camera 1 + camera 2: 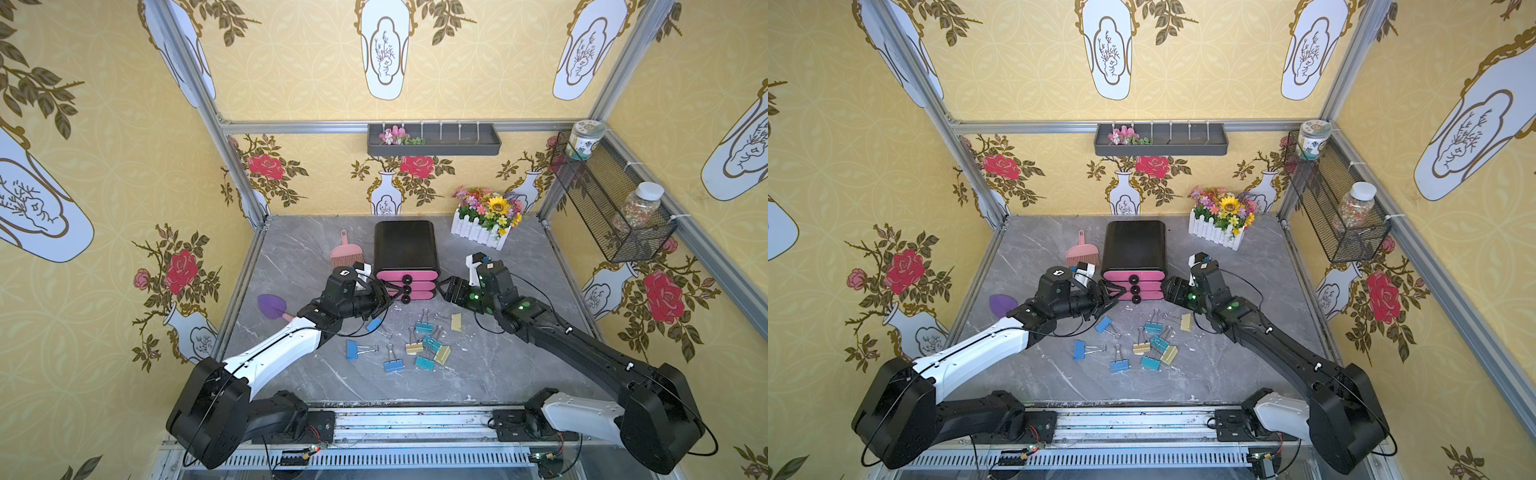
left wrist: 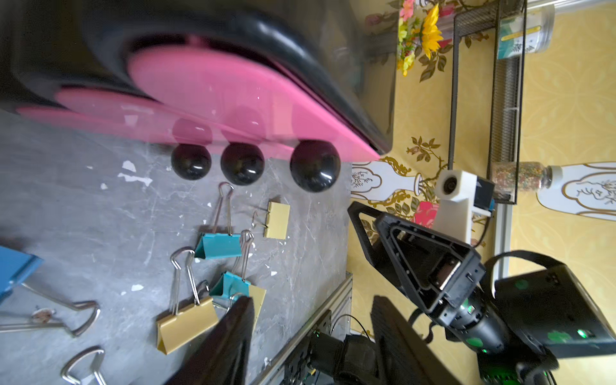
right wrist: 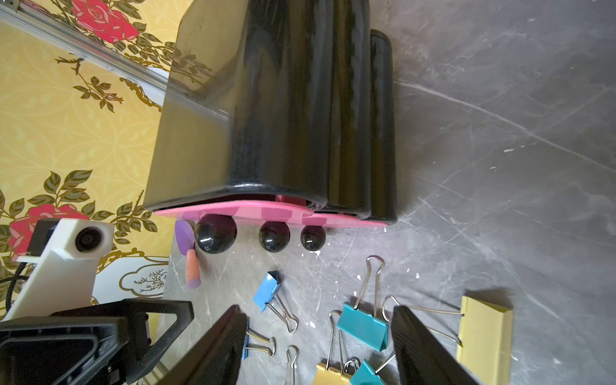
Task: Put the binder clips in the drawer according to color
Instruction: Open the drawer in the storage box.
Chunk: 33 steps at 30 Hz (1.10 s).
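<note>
Left gripper (image 1: 390,294), right gripper (image 1: 444,289) flank drawer unit (image 1: 405,249) front, probably one to brace casing, other to pull knobs (image 1: 406,289) just ahead of jaws; both jaws parted, empty; drawers shut; binder clips (image 1: 415,345) loose on table (image 1: 498,365), below and behind jaws.

Binder clips (image 1: 431,344), drawer (image 1: 405,245) on grey tabletop (image 1: 498,365)

I worked in a staged lab booth, not a home: an aluminium frame (image 1: 291,126) carried printed floral wallpaper (image 1: 291,62) behind the drawer unit (image 1: 405,245), and a mounting rail (image 1: 415,428) with exposed wiring (image 1: 308,454) ran in front of it.
</note>
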Each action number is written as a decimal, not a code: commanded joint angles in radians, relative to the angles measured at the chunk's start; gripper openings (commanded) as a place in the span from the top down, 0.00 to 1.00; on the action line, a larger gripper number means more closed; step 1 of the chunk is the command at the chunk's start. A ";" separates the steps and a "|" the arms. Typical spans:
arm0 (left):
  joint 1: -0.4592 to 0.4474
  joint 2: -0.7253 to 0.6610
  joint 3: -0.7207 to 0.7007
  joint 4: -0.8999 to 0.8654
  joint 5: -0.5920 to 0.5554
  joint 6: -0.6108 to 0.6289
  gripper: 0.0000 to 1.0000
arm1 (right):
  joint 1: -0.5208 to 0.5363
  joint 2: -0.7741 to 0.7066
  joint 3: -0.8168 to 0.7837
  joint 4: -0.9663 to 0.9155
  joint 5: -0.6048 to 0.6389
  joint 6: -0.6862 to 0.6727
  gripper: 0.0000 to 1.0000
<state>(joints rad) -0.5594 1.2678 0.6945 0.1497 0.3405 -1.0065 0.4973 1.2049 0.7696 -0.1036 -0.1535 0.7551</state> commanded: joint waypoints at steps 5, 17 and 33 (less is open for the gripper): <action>-0.040 0.023 -0.024 0.177 -0.158 -0.070 0.39 | 0.003 -0.021 -0.010 0.045 0.044 0.013 0.26; -0.102 0.103 -0.052 0.376 -0.273 -0.147 0.47 | 0.003 -0.080 -0.034 0.025 0.096 0.025 0.25; -0.135 0.218 -0.032 0.467 -0.309 -0.164 0.51 | -0.014 -0.129 -0.060 -0.011 0.115 0.021 0.24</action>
<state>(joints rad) -0.6926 1.4773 0.6640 0.5804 0.0517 -1.1778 0.4862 1.0832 0.7143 -0.1162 -0.0498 0.7799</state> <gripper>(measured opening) 0.492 0.765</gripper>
